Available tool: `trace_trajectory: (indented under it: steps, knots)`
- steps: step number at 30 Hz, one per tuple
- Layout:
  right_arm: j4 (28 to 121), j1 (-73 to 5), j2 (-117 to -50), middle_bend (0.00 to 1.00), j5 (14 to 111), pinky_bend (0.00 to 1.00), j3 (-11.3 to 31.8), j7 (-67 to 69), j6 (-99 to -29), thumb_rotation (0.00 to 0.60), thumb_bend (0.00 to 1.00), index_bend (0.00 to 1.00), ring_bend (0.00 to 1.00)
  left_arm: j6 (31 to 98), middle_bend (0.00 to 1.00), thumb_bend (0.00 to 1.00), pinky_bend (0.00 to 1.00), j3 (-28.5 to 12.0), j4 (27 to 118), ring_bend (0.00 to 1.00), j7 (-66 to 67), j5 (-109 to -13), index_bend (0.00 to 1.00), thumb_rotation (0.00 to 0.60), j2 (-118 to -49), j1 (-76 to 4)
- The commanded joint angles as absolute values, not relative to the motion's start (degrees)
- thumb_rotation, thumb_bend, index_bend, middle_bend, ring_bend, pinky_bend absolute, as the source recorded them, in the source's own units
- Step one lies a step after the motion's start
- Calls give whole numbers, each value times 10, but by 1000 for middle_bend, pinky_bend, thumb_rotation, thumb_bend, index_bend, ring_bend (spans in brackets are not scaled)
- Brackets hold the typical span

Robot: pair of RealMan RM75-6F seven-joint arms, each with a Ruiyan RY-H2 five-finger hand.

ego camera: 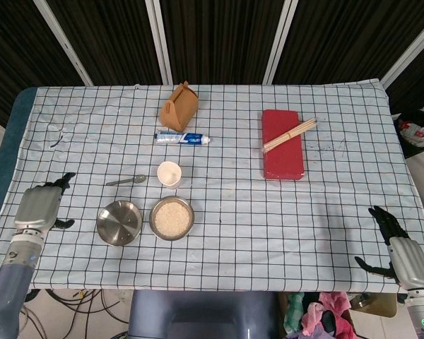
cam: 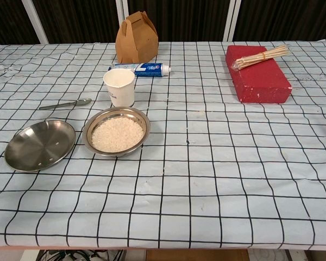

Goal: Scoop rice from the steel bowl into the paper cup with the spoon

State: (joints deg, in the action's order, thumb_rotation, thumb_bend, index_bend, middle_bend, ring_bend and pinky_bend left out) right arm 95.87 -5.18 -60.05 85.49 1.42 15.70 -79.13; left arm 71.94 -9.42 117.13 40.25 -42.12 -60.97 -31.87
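Nothing is scooped yet: the spoon [ego camera: 126, 181] lies untouched left of the cup [ego camera: 169, 174], the rice bowl [ego camera: 172, 218] sits full just nearer, and my left robot hand [ego camera: 41, 205] hovers spread at the table's left edge, right robot hand [ego camera: 403, 256] spread, empty.

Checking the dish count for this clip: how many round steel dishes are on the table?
2: a rice-filled steel bowl in front of the white paper cup, and an empty steel plate beside it on the left.
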Motion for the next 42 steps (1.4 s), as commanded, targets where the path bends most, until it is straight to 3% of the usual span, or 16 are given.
trace_trajectory:
  steps: [1,7,15,28,42]
  knots:
    - [960,-52,-599,0,853,176,14,159,-789,600,157,0,0,714,501,154,578,-129,1114,512,473,-347,206,600,-667,-383]
    - [962,-52,-597,0,849,176,16,163,-787,600,156,0,0,713,796,195,808,-145,1035,777,516,-300,339,600,-726,-432]
    - [965,-53,-595,0,846,176,17,171,-785,600,157,0,0,701,972,234,958,-153,931,932,562,-223,414,600,-801,-481]
    - [969,-52,-591,0,839,176,21,186,-783,600,157,0,0,682,1000,307,984,-171,810,959,602,-136,463,600,-882,-529]
    - [971,-52,-590,0,835,176,24,191,-782,600,157,0,0,627,1000,319,985,-171,708,960,615,-102,487,600,-941,-551]
